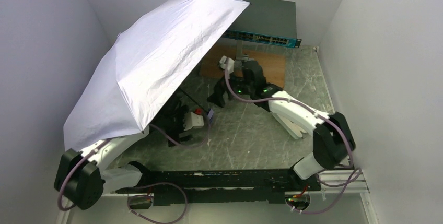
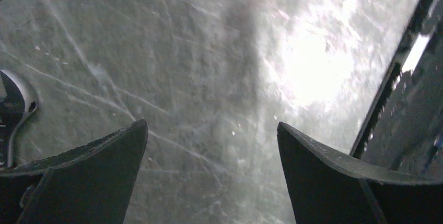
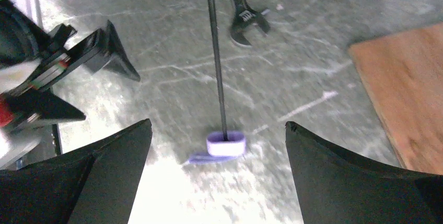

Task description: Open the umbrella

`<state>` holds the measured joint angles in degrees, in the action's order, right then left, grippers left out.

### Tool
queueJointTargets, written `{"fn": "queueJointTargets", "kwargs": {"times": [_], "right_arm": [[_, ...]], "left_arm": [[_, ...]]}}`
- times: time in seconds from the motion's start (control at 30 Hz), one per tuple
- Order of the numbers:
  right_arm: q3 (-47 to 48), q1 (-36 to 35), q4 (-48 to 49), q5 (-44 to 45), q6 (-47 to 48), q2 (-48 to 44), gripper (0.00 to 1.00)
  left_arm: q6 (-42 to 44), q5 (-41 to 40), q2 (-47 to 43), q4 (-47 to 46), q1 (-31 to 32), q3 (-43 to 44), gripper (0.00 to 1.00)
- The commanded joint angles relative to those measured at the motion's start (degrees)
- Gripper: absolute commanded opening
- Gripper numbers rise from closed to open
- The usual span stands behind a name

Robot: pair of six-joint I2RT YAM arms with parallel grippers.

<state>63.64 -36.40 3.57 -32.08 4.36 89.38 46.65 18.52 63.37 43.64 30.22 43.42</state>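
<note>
The umbrella (image 1: 151, 62) is standing open at the left of the tabletop (image 1: 251, 135). Its pale canopy is tilting up toward the back wall and is covering much of the left arm. From the right wrist view, the thin black shaft (image 3: 217, 62) is running down to the small lavender handle (image 3: 225, 143), which is sitting low by the tabletop. Whether it is touching the surface cannot be told.

The right fingers (image 3: 355, 182) are spreading wide apart and holding nothing. The handle is showing in the gap between them, clear of both. The left fingers (image 2: 78, 182) are also standing wide open and empty, with only bare tabletop between them. In the overhead view they are sitting just under the near edge of the canopy, close to the handle.

A wrench with a red grip (image 3: 243, 15) is lying on the tabletop just beside the shaft, and a wooden board (image 3: 407, 104) is lying off to the right. At the back a dark network switch (image 1: 269, 23) is held up above the tabletop, with its left end hidden behind the canopy.
</note>
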Motion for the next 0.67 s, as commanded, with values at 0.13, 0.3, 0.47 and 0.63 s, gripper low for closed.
{"fn": "queueJointTargets", "kwargs": {"times": [0.13, 0.3, 0.47, 0.63], "right_arm": [[-11.5, 5.9, -11.2, 6.1, 10.1, -21.1, 1.00], [-17.6, 9.6, -16.3, 11.7, 15.3, -31.7, 1.00], [-21.3, 11.0, -18.5, 15.4, 18.0, -37.2, 1.00], [-22.6, 11.4, -18.2, 17.6, 18.5, -38.2, 1.00]], "left_arm": [[-22.3, -10.1, 3.0, -15.0, 0.7, 6.3, 1.00], [-21.8, -20.5, 2.3, -17.2, 0.6, 5.8, 1.00], [-18.8, -21.4, -0.5, -17.4, 0.5, 2.9, 1.00], [-18.2, -24.1, -1.8, -19.2, 0.6, 1.9, 1.00]]}}
